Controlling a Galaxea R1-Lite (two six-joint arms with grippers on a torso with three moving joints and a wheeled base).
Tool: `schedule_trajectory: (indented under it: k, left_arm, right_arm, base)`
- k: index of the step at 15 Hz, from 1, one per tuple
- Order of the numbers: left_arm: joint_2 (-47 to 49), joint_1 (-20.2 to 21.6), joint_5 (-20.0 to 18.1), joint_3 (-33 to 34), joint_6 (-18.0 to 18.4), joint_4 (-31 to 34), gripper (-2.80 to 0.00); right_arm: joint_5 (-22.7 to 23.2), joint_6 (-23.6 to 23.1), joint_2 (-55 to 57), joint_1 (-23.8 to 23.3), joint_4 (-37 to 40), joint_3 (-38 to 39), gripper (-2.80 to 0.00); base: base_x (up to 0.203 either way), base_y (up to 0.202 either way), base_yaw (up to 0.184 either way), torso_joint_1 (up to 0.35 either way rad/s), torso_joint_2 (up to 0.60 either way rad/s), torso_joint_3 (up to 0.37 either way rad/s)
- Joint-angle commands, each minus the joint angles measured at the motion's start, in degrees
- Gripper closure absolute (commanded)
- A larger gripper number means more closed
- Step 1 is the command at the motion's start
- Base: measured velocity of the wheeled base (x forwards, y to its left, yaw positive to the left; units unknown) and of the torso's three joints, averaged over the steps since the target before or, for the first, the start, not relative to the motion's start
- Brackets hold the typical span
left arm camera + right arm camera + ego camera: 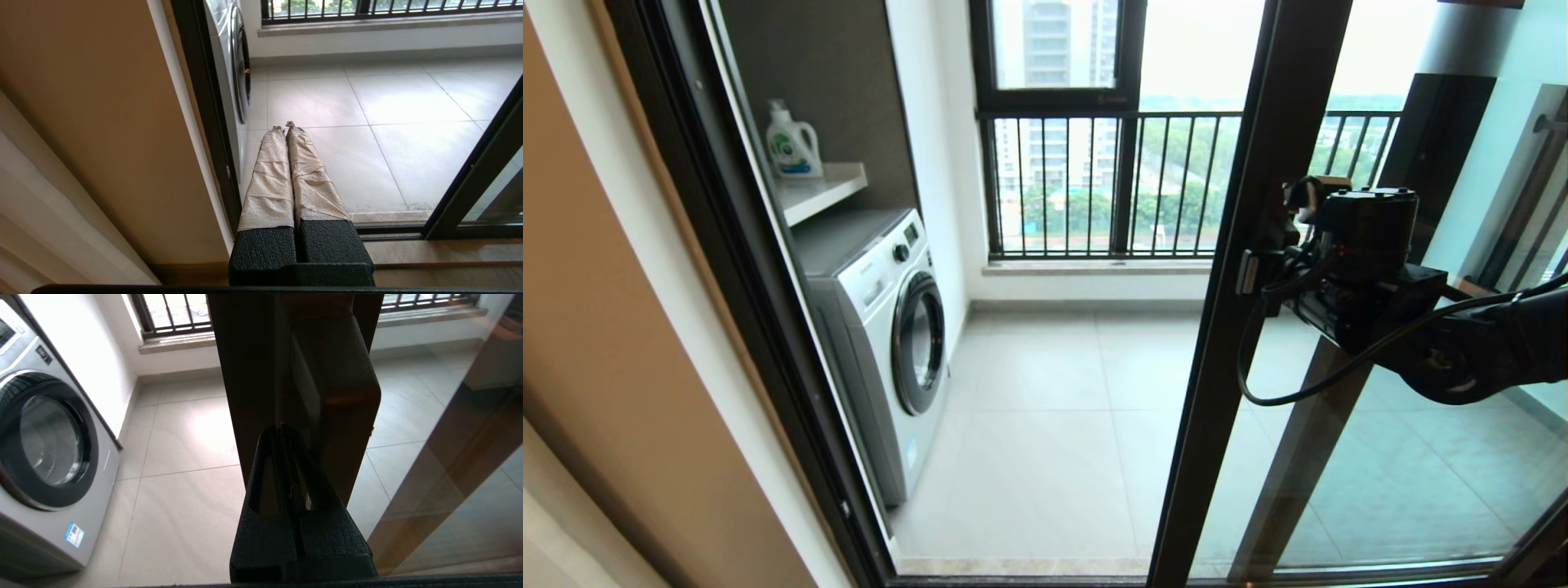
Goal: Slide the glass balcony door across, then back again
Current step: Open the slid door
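The glass balcony door (1232,327) stands partway across the opening; its dark brown upright runs down the middle of the head view and its clear pane (1405,474) lies to the right. My right gripper (282,427) is shut, and its tips press against the door's upright (249,375) beside the blocky dark handle (339,375). In the head view the right wrist (1364,237) reaches in from the right at handle height and hides the fingers. My left gripper (284,124), its fingers wrapped in tan tape, is shut on nothing and hangs low by the left jamb (204,102).
Through the opening on the left stands a white washing machine (890,327) under a shelf with a detergent bottle (791,143). A dark-framed window with black railing bars (1094,188) closes the balcony's far side. The floor track (388,230) runs along the threshold.
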Motion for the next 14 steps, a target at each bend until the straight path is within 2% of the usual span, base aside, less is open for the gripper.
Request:
schedule_trajectory:
  k: [1, 9, 14]
  left_arm:
    - [0.09, -0.04, -0.01, 0.0, 0.03, 0.01, 0.0]
    - [0.09, -0.04, -0.01, 0.0, 0.03, 0.01, 0.0]
    - [0.09, -0.04, -0.01, 0.0, 0.03, 0.01, 0.0]
  right_arm:
    - [-0.33, 0.02, -1.0, -0.38, -0.23, 0.51, 0.0]
    - [-0.24, -0.86, -2.42, -1.26, -0.23, 0.35, 0.0]
    - [-0.07, -1.21, -2.51, -4.13, -0.23, 0.8, 0.0]
  base:
    - [0.0, 0.0, 0.0, 0.0, 0.0, 0.0]
    - [0.0, 0.0, 0.0, 0.0, 0.0, 0.0]
    - [0.0, 0.0, 0.0, 0.0, 0.0, 0.0]
